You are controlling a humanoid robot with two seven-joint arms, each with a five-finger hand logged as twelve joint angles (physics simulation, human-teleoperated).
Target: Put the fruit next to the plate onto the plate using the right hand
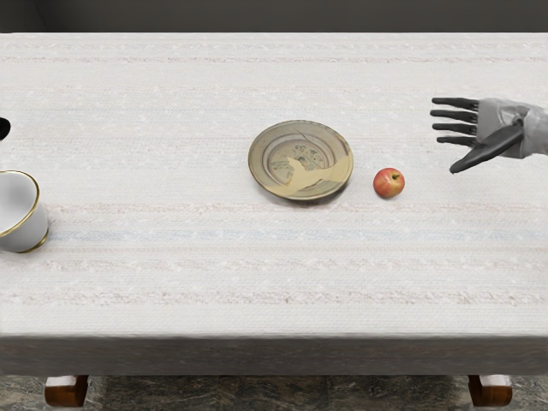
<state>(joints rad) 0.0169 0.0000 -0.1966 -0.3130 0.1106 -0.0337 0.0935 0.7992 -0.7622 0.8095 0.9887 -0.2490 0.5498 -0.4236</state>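
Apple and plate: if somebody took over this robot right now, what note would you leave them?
Hands: the right hand is open, fingers spread, holding nothing, in the air to the right of the apple. Of the left hand perhaps a dark sliver shows at the left edge; its state is unreadable.
Things: the apple lies on the table just right of the plate, apart from it. The plate holds nothing.
Done: nothing yet.
Left: grasp the apple with the right hand and set it on the plate.
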